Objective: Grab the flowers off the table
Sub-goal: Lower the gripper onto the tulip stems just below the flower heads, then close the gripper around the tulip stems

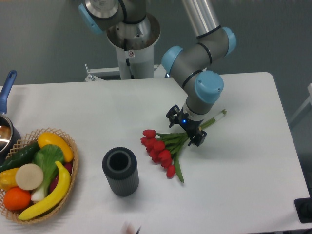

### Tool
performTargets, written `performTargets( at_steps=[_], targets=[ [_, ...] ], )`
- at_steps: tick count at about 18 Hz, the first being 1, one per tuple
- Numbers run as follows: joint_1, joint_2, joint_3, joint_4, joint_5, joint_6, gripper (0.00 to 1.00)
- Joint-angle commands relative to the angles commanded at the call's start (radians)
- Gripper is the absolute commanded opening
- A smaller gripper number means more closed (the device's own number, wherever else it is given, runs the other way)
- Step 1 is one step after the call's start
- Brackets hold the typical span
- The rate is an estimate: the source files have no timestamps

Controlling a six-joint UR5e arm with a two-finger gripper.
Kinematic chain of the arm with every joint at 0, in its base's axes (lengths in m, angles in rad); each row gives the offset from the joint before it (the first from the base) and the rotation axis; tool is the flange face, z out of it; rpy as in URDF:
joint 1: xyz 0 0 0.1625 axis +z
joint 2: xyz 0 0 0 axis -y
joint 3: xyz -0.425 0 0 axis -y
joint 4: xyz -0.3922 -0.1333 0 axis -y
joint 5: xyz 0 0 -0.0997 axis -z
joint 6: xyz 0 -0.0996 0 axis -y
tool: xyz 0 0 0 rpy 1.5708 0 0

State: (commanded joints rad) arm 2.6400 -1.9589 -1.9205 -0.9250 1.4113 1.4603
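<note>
The flowers [159,149], a bunch of red tulips with green stems, lie on the white table [97,105] right of centre. Their heads point left and down, and the stems run up-right to a pale end [220,115]. My gripper [185,128] hangs low over the middle of the stems. It is open, with one dark finger [171,115] on the far side of the stems and the other finger [198,139] on the near side. Nothing is gripped; the bunch rests flat on the table.
A dark ribbed cylinder [120,171] stands left of the tulip heads. A wicker basket [71,168] of fruit and vegetables sits at the front left, with a blue-handled pot [6,127] behind it. The arm's base [132,44] is at the back. A blurred hand tip [129,228] shows at the bottom edge.
</note>
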Motion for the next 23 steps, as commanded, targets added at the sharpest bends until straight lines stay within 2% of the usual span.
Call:
performTargets(
  at_steps=[7,10,12,18,21,22,23],
  targets=[
    [0.000,-0.003,-0.003,0.003,0.000,0.000,1.00],
    [-0.002,-0.005,-0.005,0.008,0.002,0.000,0.81],
    [-0.002,-0.008,-0.005,0.020,0.003,0.000,0.73],
    [-0.006,-0.006,-0.003,0.021,0.003,-0.006,0.55],
    [-0.005,-0.003,0.014,0.021,0.002,-0.003,0.50],
    [-0.005,-0.002,0.026,0.020,0.002,-0.008,0.42],
    [-0.003,0.000,0.026,0.021,0.002,-0.009,0.40]
  ],
)
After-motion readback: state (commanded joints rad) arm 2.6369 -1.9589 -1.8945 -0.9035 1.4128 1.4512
